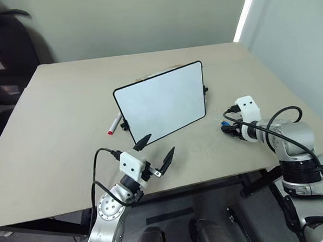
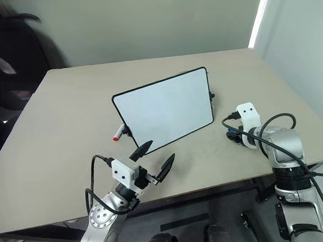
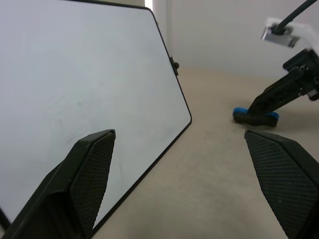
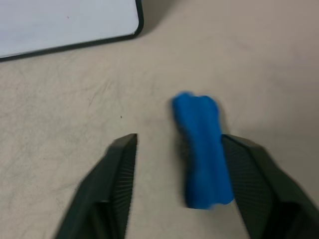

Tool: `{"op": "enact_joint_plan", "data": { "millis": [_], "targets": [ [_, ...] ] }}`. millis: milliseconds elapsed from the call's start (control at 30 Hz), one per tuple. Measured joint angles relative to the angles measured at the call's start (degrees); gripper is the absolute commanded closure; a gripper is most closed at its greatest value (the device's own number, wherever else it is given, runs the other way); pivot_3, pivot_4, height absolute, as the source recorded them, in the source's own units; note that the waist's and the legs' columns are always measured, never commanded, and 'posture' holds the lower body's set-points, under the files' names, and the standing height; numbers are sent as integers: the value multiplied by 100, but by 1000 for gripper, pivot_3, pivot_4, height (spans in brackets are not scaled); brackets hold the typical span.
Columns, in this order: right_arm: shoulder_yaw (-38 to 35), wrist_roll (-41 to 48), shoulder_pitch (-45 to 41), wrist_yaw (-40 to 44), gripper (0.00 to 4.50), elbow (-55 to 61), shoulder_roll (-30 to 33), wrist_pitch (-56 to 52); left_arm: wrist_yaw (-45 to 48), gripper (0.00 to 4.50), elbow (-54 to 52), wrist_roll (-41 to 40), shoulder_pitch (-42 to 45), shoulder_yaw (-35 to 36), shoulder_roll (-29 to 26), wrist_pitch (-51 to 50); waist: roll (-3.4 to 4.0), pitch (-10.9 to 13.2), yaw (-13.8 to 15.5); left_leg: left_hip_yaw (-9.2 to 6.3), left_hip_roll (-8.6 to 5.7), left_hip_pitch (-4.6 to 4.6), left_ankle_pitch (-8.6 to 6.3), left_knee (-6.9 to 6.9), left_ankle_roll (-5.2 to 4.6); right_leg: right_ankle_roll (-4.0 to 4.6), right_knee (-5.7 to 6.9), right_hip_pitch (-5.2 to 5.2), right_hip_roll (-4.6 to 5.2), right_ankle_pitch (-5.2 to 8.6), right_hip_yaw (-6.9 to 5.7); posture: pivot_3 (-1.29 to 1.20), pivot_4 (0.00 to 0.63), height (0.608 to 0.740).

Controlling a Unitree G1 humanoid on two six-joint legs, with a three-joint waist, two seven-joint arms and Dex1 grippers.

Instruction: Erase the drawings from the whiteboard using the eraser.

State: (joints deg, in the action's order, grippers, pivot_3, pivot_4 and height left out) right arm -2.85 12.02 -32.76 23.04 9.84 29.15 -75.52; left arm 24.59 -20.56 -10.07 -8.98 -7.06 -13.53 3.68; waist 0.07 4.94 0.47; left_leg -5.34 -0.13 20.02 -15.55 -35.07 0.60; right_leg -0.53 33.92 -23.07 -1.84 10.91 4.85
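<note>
The eraser lies on the desk between the spread right pincer's fingers, against one; left pincer spread too.

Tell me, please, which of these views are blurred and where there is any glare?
Right wrist view: the blue eraser is smeared, its edges soft. Left wrist view: the nearby fingers look sharp, the whiteboard evenly lit. Left eye view: a bright light strip glares at the upper right.
</note>
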Motion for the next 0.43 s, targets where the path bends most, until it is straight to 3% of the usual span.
{"op": "enact_joint_plan", "data": {
  "millis": [300, 433],
  "targets": [
    [-571, 400, 1308, 298, 1771, 1358, 421, 433, 54, 0, -66, 36, -11, -3, -91, 18, -1, 0, 26, 1, -3, 2, -4, -1, -2, -23, -2, 28, 0, 32, 3, 0, 150, 739],
    [-767, 472, 1445, 337, 1771, 1567, 436, 755, 53, 0, -197, 67, -65, -135, -93, 14, -7, 3, 2, 2, -4, 0, -6, -2, -5, -31, -2, 30, 0, 46, 5, 0, 150, 739]
  ]
}}
